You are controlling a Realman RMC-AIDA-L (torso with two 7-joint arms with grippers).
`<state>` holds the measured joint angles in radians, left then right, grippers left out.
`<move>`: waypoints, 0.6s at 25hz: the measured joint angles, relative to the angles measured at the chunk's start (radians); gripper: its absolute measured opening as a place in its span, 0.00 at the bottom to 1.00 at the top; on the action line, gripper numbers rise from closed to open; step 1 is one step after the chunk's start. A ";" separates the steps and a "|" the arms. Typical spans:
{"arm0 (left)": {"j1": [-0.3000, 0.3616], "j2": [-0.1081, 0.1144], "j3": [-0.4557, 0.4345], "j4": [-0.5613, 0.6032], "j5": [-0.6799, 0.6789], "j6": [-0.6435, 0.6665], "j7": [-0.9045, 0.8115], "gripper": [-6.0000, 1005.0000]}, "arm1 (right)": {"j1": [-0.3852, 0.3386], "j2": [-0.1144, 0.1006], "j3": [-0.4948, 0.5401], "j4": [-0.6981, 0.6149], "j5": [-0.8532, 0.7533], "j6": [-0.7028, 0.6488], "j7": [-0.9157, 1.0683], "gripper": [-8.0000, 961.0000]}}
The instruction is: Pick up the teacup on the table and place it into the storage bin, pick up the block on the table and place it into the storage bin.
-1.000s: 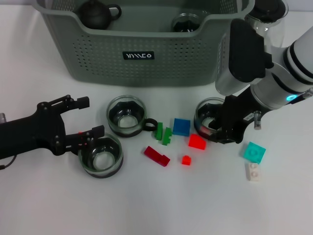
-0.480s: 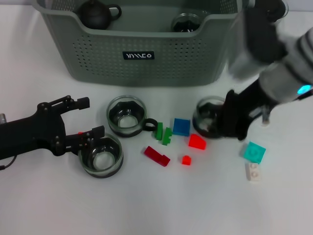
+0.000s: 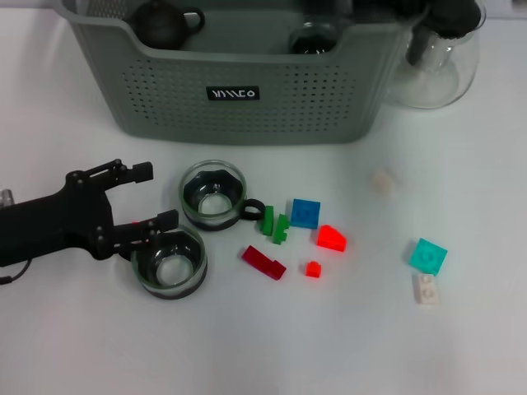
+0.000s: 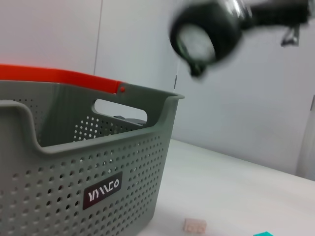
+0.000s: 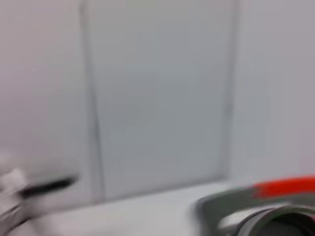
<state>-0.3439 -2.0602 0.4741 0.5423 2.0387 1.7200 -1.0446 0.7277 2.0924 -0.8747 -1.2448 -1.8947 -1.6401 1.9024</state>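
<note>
Glass teacup (image 4: 209, 37) hangs high above the bin (image 3: 247, 90), pinched by the right gripper (image 4: 256, 12): smooth, breakable, best held by its rim. Left gripper (image 3: 148, 197) rests spread beside another cup (image 3: 170, 262).

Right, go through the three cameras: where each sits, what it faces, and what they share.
Head view: above, looking down on the table, storage bin and left gripper by a glass teacup.
Left wrist view: low, facing the bin's labelled wall; right gripper's carried teacup shows overhead.
Right wrist view: blurred wall and bin rim; part of an arm visible at lower left.
Shared: the bin.
</note>
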 joint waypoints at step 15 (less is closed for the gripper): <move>-0.007 -0.010 0.000 -0.002 -0.002 -0.022 -0.004 0.84 | 0.489 0.002 -0.357 0.588 -0.597 0.832 0.647 0.07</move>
<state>-0.3505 -2.0704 0.4745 0.5399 2.0370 1.6985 -1.0482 1.2164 2.0939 -1.2315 -0.6566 -2.4921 -0.8080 2.5496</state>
